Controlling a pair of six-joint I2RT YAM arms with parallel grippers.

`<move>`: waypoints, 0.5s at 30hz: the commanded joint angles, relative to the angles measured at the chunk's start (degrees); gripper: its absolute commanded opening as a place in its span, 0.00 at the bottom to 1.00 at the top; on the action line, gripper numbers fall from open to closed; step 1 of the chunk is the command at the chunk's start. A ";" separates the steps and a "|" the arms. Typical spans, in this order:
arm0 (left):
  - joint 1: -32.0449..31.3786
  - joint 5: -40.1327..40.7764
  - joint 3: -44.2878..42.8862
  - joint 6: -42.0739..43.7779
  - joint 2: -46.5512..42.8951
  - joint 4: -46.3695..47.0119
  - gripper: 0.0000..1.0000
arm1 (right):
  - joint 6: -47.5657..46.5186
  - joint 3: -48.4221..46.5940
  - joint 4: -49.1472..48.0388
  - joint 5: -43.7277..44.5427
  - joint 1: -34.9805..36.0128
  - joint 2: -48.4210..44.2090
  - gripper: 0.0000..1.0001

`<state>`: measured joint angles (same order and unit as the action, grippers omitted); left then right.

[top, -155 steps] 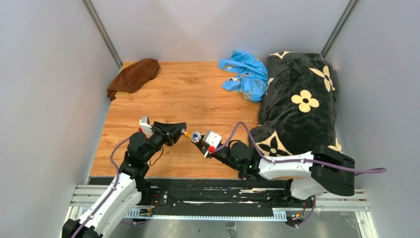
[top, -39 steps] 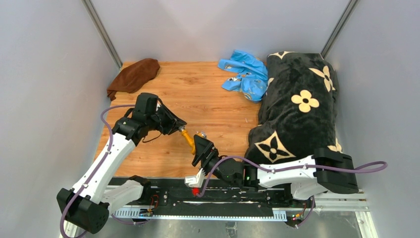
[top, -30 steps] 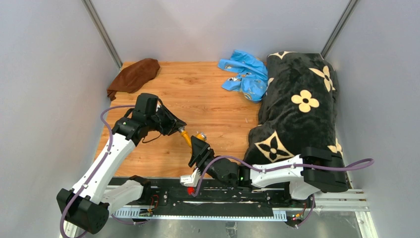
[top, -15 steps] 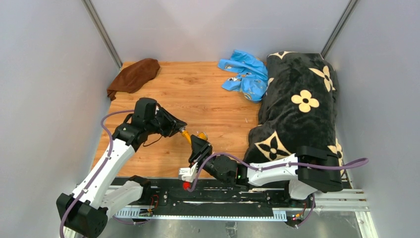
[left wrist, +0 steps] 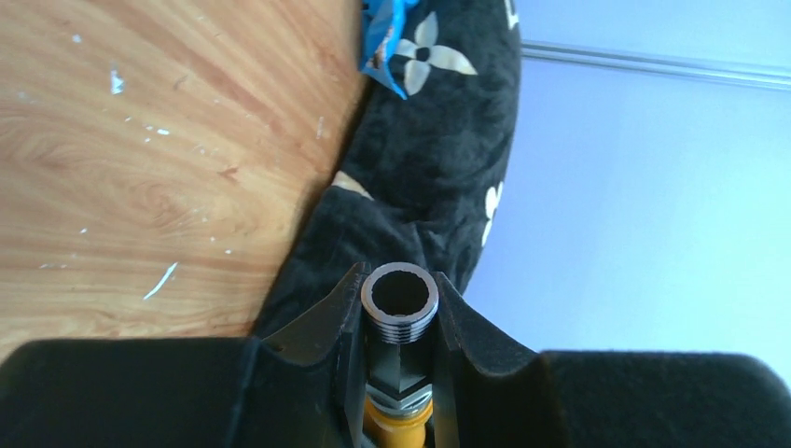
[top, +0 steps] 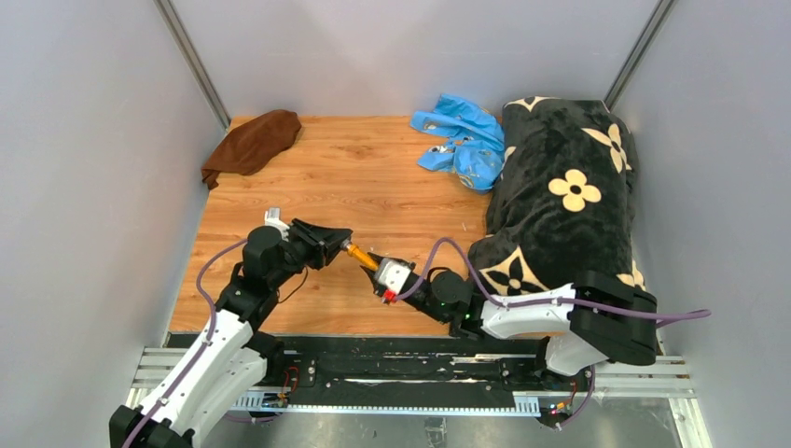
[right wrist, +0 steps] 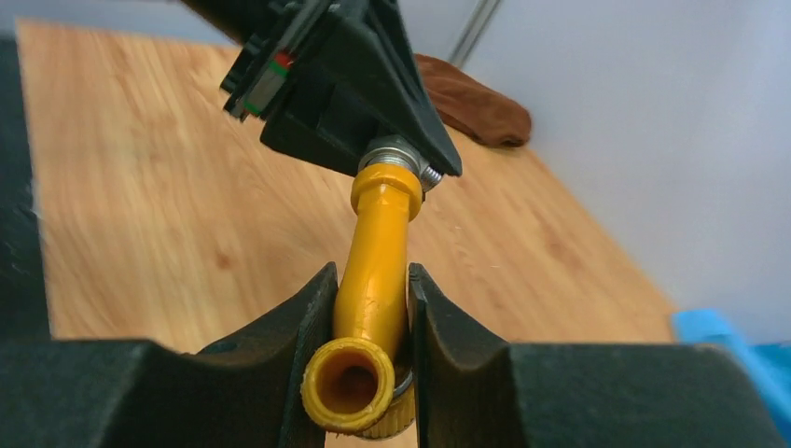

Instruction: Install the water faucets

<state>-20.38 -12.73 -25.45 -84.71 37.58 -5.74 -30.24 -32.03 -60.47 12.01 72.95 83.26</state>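
Observation:
The water faucet is held in the air between both grippers, above the near middle of the wooden table [top: 373,177]. Its orange bent spout [top: 360,256] runs from the left gripper [top: 334,245] down to the right gripper [top: 380,267]. In the left wrist view the left gripper [left wrist: 399,280] is shut on the silver threaded fitting [left wrist: 399,301], with orange showing below it. In the right wrist view the right gripper [right wrist: 371,275] is shut on the orange spout [right wrist: 378,233], whose open round end [right wrist: 349,384] faces the camera. The left gripper's fingers [right wrist: 410,121] clamp the spout's far end.
A brown cloth [top: 252,142] lies at the back left corner. A crumpled blue plastic bag [top: 462,140] sits at the back, touching a black flowered blanket [top: 560,196] that covers the right side. Grey walls close in on three sides.
The right gripper has closed on the orange spout and its wrist has turned a little. The left gripper has stayed nearly in place, still gripping the fitting.

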 commanded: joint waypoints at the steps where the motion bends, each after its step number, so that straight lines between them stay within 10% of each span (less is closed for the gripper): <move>1: -0.45 -0.95 1.98 3.45 -2.64 10.64 0.00 | 26.74 3.21 -15.95 -5.96 -7.24 -1.46 0.01; 13: -0.51 3.44 7.27 6.32 -9.00 19.97 0.00 | 64.22 6.12 -30.33 -16.90 -18.47 6.75 0.01; 15: -0.49 3.86 7.84 6.34 -9.38 20.08 0.00 | 64.82 5.87 -30.41 -18.48 -19.07 6.91 0.13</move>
<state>-21.15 -10.50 -18.11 -82.19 30.39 8.58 22.65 -25.96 -84.86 -7.38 58.24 89.71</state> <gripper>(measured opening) 0.283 0.304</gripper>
